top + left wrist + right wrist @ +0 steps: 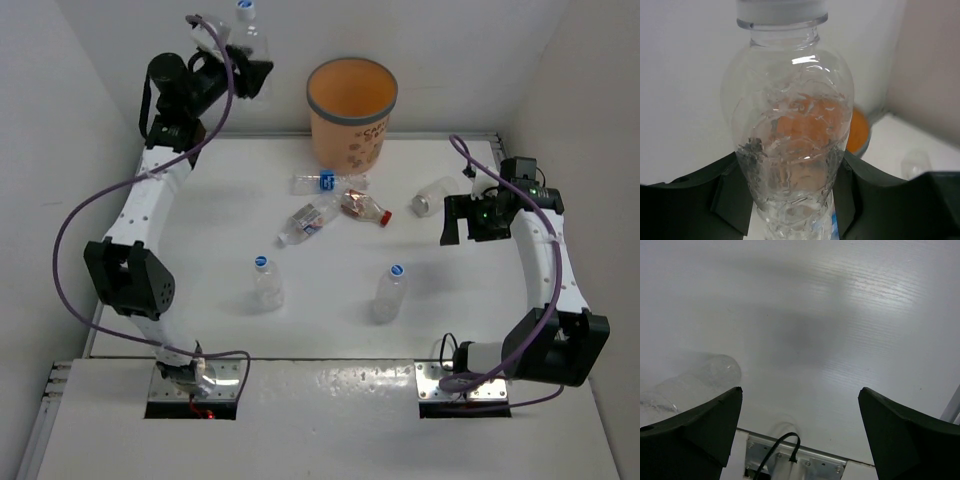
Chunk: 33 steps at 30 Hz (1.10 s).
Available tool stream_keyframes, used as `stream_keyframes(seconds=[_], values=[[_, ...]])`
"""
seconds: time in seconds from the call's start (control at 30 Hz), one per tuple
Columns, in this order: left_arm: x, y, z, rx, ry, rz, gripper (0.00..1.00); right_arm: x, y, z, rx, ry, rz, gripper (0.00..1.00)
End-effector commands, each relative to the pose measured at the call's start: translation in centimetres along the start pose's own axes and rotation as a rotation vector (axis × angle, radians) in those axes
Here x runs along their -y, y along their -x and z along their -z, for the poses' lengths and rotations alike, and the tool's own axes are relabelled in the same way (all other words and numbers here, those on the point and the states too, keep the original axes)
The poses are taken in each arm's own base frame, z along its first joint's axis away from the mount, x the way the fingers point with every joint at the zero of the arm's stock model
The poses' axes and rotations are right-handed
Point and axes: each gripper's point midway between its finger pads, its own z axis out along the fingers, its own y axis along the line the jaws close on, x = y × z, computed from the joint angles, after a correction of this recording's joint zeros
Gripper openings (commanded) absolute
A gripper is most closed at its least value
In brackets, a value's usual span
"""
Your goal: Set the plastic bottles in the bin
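My left gripper point(250, 72) point(790, 195) is shut on an upright clear plastic bottle point(247, 32) point(790, 120) with a white cap, held high at the back left. The orange-tan bin point(350, 140) point(861, 131) stands just right of it. Three bottles lie in front of the bin: a blue-labelled one point(315, 182), a clear one point(308, 222) and a red-capped, brown-labelled one point(365, 207). Two blue-capped bottles stand upright point(266, 282) point(389, 292). My right gripper point(460, 222) point(799, 390) is open over bare table, beside a lying bottle point(432, 195) point(695, 380).
White walls close the table at the back and on both sides. The left arm's purple cable point(80, 215) loops out over the left edge. A metal base plate with a black cable point(790, 460) shows under the right wrist.
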Motion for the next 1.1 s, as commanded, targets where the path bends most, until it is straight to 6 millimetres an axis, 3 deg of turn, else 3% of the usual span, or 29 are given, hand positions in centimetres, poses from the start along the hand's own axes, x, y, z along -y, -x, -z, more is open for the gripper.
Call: stream_keyframes(seconds=[0.0,0.03,0.07,0.1,0.13,0.2,0.23,0.27,0.37,0.47,0.53,0.57,0.7,0.83,1.0,1.07], values=[[4.7,5.2,-3.4,0.277,-0.174,-0.003,0.10,0.1,0.8,0.8,0.041,-0.004,0.030,0.97],[5.4,6.4,-3.8,0.321,-0.196,0.004,0.16,0.2,0.7,0.8,0.038,-0.009,0.033,0.97],[6.5,7.4,-4.2,0.378,-0.225,-0.009,0.16,0.2,0.6,0.8,0.038,-0.011,0.033,0.97],[6.5,6.0,-5.5,0.372,-0.230,0.014,0.16,0.2,0.6,0.9,0.039,-0.013,0.030,0.97],[7.1,7.6,-5.9,0.415,-0.246,-0.006,0.16,0.3,0.5,0.9,0.037,-0.016,0.031,0.97],[8.2,7.7,-7.4,0.446,-0.252,0.006,0.14,0.4,0.5,0.9,0.041,-0.019,0.023,0.97],[8.0,5.8,-9.0,0.431,-0.245,0.008,0.14,0.3,0.5,1.0,0.043,-0.016,0.022,0.97],[8.3,7.5,-9.3,0.471,-0.245,-0.011,0.13,0.4,0.3,0.9,0.038,-0.015,0.017,0.97],[8.5,5.9,-11.7,0.479,-0.226,-0.004,0.13,0.4,0.1,0.9,0.039,-0.015,0.007,0.97],[8.7,4.3,-13.0,0.487,-0.187,0.004,0.12,0.4,-0.1,0.9,0.040,-0.015,-0.001,0.97],[9.4,4.3,-13.4,0.507,-0.171,0.005,0.12,0.4,-0.1,1.0,0.044,-0.018,-0.008,0.97],[9.4,2.9,-14.1,0.499,-0.155,0.020,0.12,0.4,-0.1,1.0,0.047,-0.017,-0.013,0.97],[8.8,1.6,-14.9,0.507,-0.108,0.019,0.21,0.3,-0.3,0.8,0.041,-0.008,-0.023,0.97],[9.1,-0.3,-15.9,0.490,-0.077,0.025,0.22,0.2,-0.5,0.7,0.038,-0.001,-0.029,0.97],[7.7,-2.4,-17.3,0.461,-0.014,0.014,0.22,0.0,-0.6,0.6,0.031,0.009,-0.030,0.97],[7.4,-3.3,-17.5,0.451,0.002,0.008,0.32,0.1,-0.7,0.5,0.023,0.011,-0.028,0.97]])
